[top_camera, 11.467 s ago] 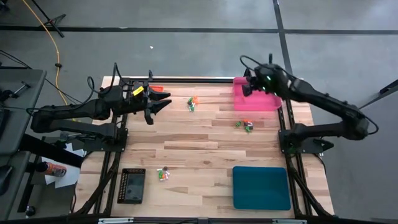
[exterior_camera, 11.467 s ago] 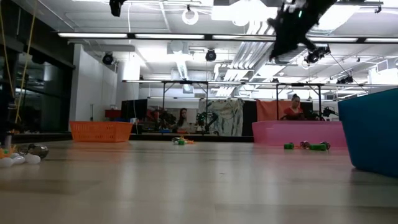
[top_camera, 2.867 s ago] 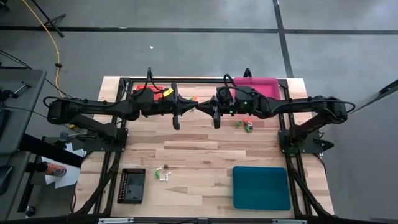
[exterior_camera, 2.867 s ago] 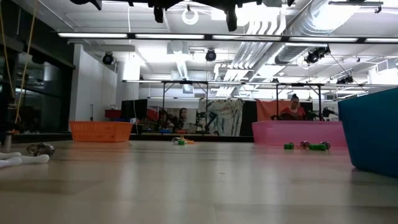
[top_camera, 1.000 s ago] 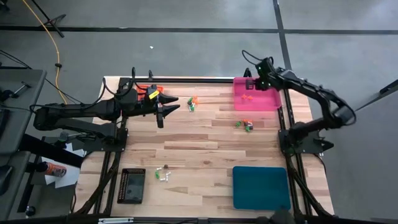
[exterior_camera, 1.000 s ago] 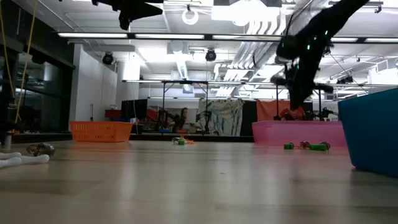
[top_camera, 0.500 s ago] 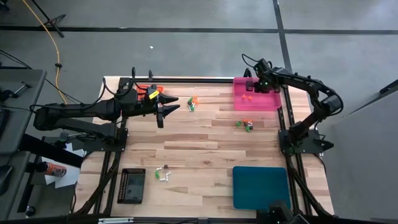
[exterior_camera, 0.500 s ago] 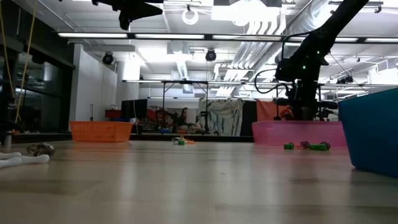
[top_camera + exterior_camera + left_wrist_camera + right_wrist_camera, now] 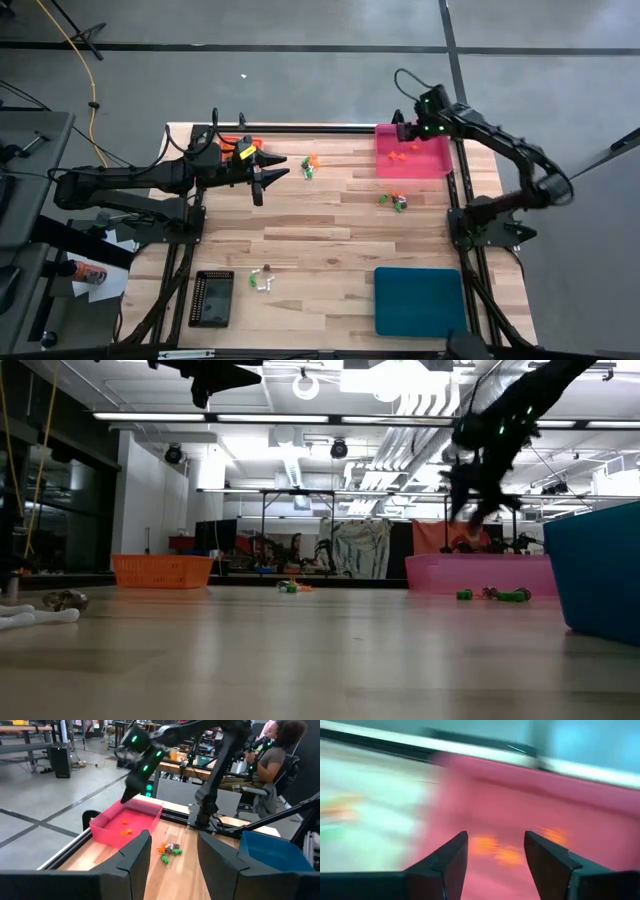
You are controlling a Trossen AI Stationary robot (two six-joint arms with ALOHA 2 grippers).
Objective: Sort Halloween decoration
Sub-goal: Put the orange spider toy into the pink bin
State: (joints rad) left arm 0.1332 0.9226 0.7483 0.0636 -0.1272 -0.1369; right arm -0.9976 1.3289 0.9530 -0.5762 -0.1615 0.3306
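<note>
The right gripper hangs over the far left corner of the pink tray, fingers spread with nothing between them; orange trinkets lie on the tray floor right under it, so this drop looks finished. The left gripper waits above the table's far left part, jaws also spread and empty, near the orange tray. What is left to sort lies on the bare wood: an orange-and-green pair at the far middle, a green-and-orange cluster just in front of the pink tray, and a small pale-and-green group near the front beside the black tray. The teal tray sits at the front right. The next reach probably turns on the cluster by the pink tray: it lies toward the front of the table from the right gripper and slightly to its left, much nearer that arm than the left one, which points at the far-middle pair instead. Whether these bits have a long axis is too small to tell. Compared with a second ago, the right fingers are still apart, the arm has bent in and swung back out over that corner, and the left arm has not moved.
</note>
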